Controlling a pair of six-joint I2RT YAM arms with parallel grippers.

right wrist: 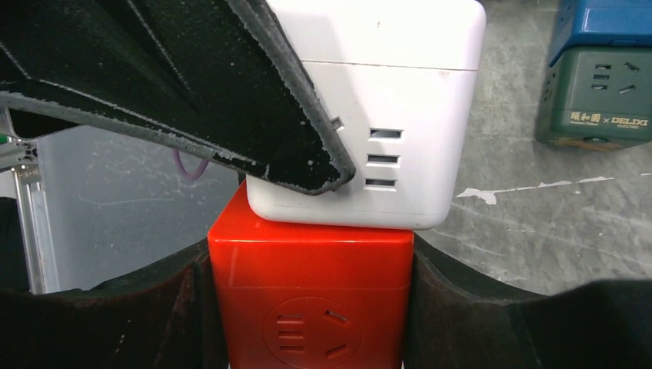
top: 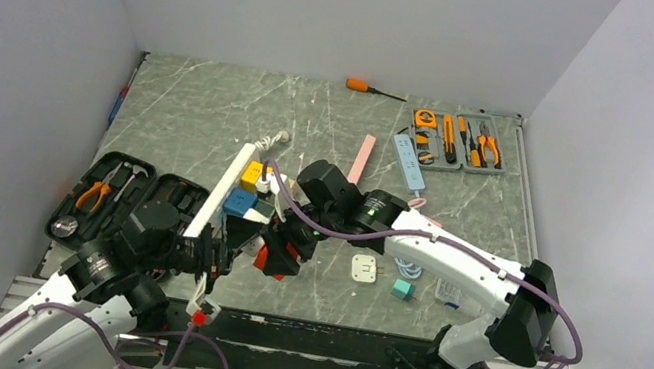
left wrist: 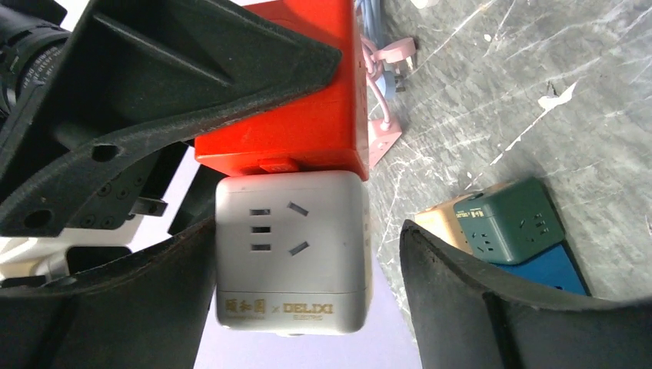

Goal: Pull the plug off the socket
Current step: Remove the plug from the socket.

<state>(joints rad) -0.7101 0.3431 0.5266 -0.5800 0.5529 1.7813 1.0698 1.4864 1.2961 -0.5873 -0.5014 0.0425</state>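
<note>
A white cube socket [left wrist: 288,254] and a red cube socket [left wrist: 300,115] are joined end to end and held well above the table, near the front left in the top view [top: 272,258]. My right gripper [right wrist: 311,261] is shut on the red cube [right wrist: 307,307], with both pads pressed on its sides. My left gripper [left wrist: 307,254] is open around the white cube [right wrist: 400,115]. Its left finger touches the cube and its right finger [left wrist: 461,292] stands apart with a visible gap. The plug joint between the cubes is hidden.
A white power strip [top: 221,196] holds yellow [top: 252,174], blue [top: 239,202] and green [top: 263,206] cubes beside the grippers. An open tool case [top: 112,198] lies left. A white adapter [top: 366,270] and a teal block [top: 402,289] lie right. A tool tray [top: 457,142] and a screwdriver [top: 361,86] sit at the back.
</note>
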